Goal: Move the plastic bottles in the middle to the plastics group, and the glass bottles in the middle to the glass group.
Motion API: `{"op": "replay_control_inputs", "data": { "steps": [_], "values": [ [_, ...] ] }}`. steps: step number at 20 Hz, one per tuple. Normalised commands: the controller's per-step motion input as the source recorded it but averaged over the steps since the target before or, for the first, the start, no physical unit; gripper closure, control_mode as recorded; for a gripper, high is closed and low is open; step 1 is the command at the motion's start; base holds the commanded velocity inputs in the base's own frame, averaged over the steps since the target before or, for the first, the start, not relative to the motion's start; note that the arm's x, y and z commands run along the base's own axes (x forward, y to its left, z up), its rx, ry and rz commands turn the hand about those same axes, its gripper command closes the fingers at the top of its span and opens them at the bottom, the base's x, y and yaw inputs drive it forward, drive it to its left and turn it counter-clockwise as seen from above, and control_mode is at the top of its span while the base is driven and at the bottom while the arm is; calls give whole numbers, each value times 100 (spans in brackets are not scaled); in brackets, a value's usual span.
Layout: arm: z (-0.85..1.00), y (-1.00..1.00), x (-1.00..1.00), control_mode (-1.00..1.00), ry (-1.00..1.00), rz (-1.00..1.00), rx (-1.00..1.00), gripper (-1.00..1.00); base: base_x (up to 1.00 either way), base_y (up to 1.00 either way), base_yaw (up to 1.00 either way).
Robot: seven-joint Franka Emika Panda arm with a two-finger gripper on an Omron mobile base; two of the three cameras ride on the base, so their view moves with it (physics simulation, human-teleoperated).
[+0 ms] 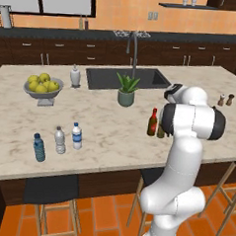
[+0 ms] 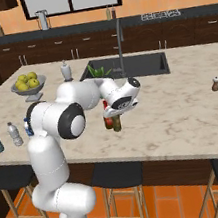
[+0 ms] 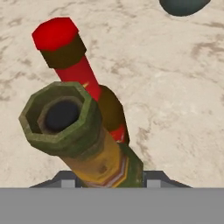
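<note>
We see a bowl (image 1: 42, 92) heaped with yellow fruit (image 1: 42, 82) at the counter's (image 1: 104, 134) ten o'clock, a potted plant (image 1: 126, 89) beside the sink (image 1: 126, 77), and plastic bottles (image 1: 59, 140) grouped at seven o'clock, the blue-labelled one (image 1: 77, 136) alongside them. At centre, the red-topped bottle (image 3: 72, 65) and the olive bottle (image 3: 74, 131) stand touching, two tiny bottles (image 1: 225, 99) well apart at three o'clock. Our arm folds low, its gripper (image 2: 112, 111) above the olive bottle; whether its fingers grip, we cannot tell.

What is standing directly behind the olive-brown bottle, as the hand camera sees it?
The red-brown bottle stands close behind the olive-brown bottle. Its red top and upper body show; its lower body is covered.
</note>
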Motion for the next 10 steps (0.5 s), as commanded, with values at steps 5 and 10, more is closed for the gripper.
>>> {"op": "replay_control_inputs", "data": {
  "steps": [5,10],
  "values": [
    [13,-22,-34,-100,-2,-6,0,100,0,0,0],
    [25,-50,-45,-100,-5,-17,0,100,0,0,0]
  ]
}}
